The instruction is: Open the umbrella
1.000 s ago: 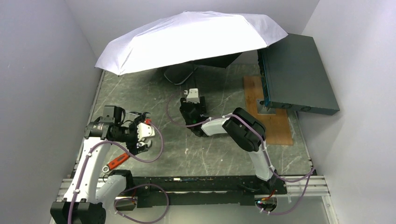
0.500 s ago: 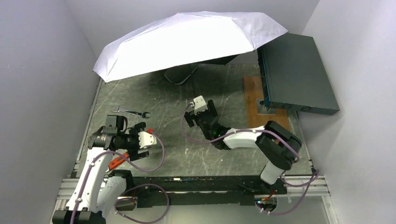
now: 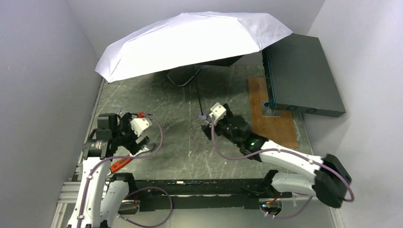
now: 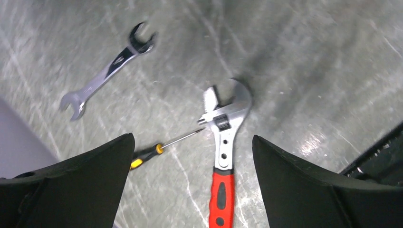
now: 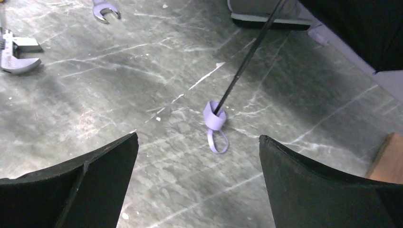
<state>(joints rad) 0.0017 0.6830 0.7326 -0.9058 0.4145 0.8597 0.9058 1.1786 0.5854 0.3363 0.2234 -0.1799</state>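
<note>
The umbrella is open: its white canopy [image 3: 190, 38] spreads over the far side of the table. Its thin black shaft [image 5: 247, 57] slants down to the small pale handle [image 5: 215, 115], which rests on the table with its strap loop; the handle also shows in the top view [image 3: 202, 116]. My right gripper [image 5: 198, 140] is open and empty, a short way back from the handle, not touching it; in the top view it [image 3: 210, 129] sits mid-table. My left gripper [image 4: 192, 142] is open and empty above tools at the left [image 3: 140, 146].
A red-handled adjustable wrench [image 4: 222, 156], a yellow-and-black screwdriver [image 4: 157, 149] and a steel spanner [image 4: 107, 71] lie under my left gripper. A large dark teal box [image 3: 299, 76] leans at the right over a wooden board [image 3: 275, 123]. A dark object [image 3: 183, 76] lies under the canopy.
My right gripper has drawn back from the handle, to the right and toward the near edge. The canopy shifted slightly left. My left gripper swung slightly toward the left wall.
</note>
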